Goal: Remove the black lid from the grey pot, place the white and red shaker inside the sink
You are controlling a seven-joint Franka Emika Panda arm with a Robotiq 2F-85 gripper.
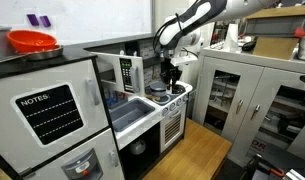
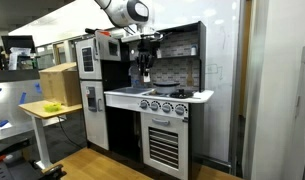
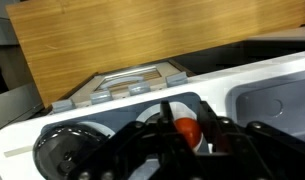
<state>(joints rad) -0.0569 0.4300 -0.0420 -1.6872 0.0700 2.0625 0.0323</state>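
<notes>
In the wrist view my gripper (image 3: 182,130) is shut on the white and red shaker (image 3: 185,128); its red top shows between the two black fingers. It hangs over the dark stove top, just left of the pale sink (image 3: 277,100). A small round grey pot (image 3: 57,155) sits at the left of the stove; its top is dark, and I cannot tell whether the black lid is on it. In both exterior views the gripper (image 1: 170,78) (image 2: 145,78) hovers a little above the counter, beside the sink (image 1: 132,108) (image 2: 125,93).
The toy kitchen has a microwave (image 1: 127,72) and a back wall close behind the gripper. A red-orange bowl (image 1: 33,42) sits on top of the toy fridge. An oven door (image 2: 164,140) is below the stove. A wooden panel (image 3: 142,40) fills the top of the wrist view.
</notes>
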